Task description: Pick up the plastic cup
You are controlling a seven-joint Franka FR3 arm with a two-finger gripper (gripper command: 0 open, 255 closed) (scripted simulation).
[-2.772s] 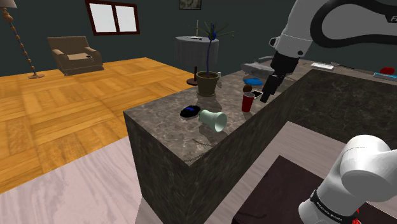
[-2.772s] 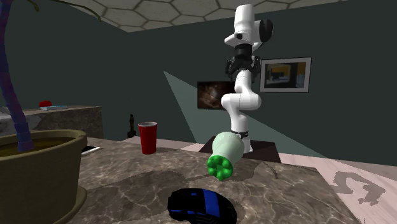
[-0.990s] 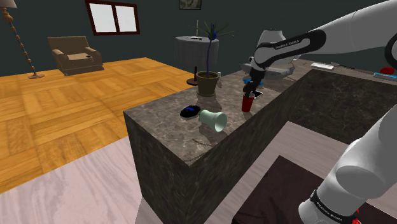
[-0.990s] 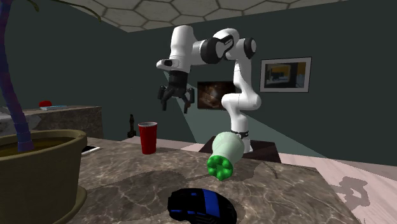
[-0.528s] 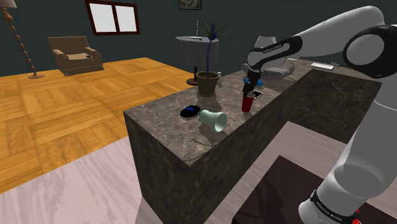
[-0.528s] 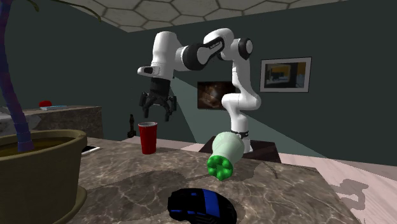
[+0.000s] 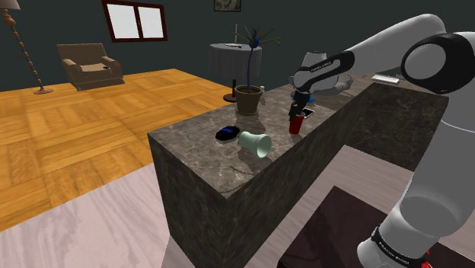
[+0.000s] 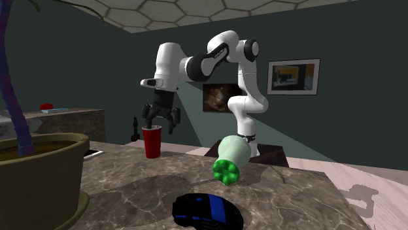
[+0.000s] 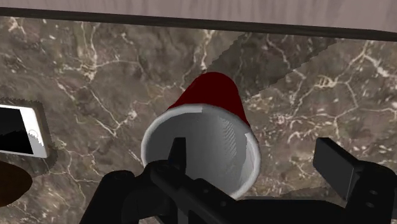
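Wrist view: phone point(image 9: 19, 130) near red cup point(image 9: 210, 137)

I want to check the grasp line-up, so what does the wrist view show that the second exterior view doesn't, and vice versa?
Wrist view: the red cup's grey inside from above, one side of its rim between the open gripper's fingers. Second exterior view: the white arm, a tipped pale green cup, a blue-and-black mouse, a plant pot. Both: the red cup, the gripper, the marbled counter.
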